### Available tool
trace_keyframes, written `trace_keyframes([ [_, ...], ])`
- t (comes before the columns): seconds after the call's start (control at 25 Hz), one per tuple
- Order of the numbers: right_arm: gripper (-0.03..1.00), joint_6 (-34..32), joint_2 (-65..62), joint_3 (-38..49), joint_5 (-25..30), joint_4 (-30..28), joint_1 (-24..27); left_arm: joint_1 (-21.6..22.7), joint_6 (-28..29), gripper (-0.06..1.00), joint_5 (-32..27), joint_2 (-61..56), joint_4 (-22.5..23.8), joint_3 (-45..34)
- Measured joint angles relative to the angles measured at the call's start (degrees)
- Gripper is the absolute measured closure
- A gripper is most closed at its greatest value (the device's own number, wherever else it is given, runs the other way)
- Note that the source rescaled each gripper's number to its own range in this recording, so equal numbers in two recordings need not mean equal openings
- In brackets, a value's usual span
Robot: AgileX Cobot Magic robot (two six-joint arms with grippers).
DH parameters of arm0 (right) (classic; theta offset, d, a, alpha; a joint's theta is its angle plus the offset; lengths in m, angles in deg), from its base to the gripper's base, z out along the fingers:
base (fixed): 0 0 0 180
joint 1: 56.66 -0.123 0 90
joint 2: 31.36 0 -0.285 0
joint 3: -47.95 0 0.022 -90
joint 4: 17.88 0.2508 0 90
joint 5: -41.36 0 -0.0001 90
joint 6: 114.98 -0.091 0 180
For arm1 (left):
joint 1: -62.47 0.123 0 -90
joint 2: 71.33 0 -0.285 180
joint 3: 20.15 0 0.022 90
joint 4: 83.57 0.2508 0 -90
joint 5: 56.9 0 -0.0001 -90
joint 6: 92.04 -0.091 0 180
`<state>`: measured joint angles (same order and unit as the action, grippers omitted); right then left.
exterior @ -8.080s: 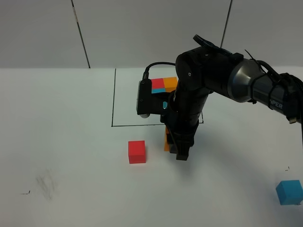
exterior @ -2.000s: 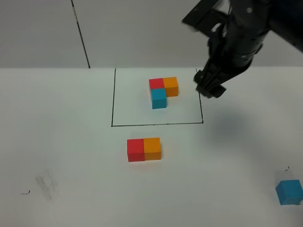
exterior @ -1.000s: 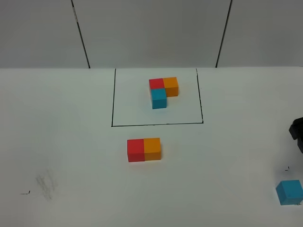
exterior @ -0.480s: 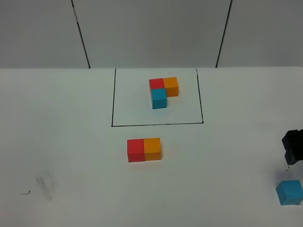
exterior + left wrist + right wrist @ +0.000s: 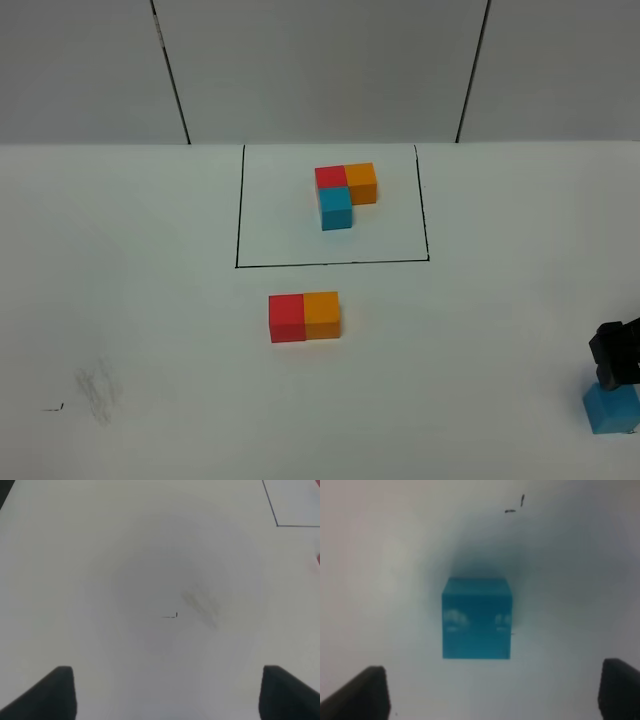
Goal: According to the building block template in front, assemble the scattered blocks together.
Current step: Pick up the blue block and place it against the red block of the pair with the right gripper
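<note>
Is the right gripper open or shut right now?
Open: the right gripper has its jaws wide apart, clear of the blue cube.

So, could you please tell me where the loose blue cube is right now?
In the high view, the loose blue cube sits at the far right near the front, under the open right claw, apart from the joined red and orange cubes.
</note>
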<state>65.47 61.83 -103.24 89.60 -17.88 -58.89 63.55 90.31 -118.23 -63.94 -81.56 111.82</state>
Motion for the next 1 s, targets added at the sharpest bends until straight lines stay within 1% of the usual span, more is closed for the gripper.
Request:
trace_keyframes([
  [0.16, 0.25, 0.00, 0.00, 0.00, -1.83, 1.13, 0.00, 0.00, -0.06, 0.09, 0.00, 0.00, 0.00, 0.00],
  [0.48, 0.25, -0.45, 0.00, 0.13, -2.47, 1.31, 0.00, 0.00, -0.06, 0.09, 0.00, 0.00, 0.00, 0.00],
  [0.68, 0.25, -0.45, 0.00, 2.27, -4.98, 3.24, 0.00, 0.00, -0.06, 0.09, 0.00, 0.00, 0.00, 0.00],
  [0.84, 0.25, -0.45, 0.06, 2.40, -6.52, 3.81, 0.00, 0.00, -0.06, 0.09, 0.00, 0.00, 0.00, 0.00],
  [1.0, 0.25, -0.45, 1.89, 2.40, -6.82, 3.94, 0.00, 0.00, -0.06, 0.09, 0.00, 0.00, 0.00, 0.00],
])
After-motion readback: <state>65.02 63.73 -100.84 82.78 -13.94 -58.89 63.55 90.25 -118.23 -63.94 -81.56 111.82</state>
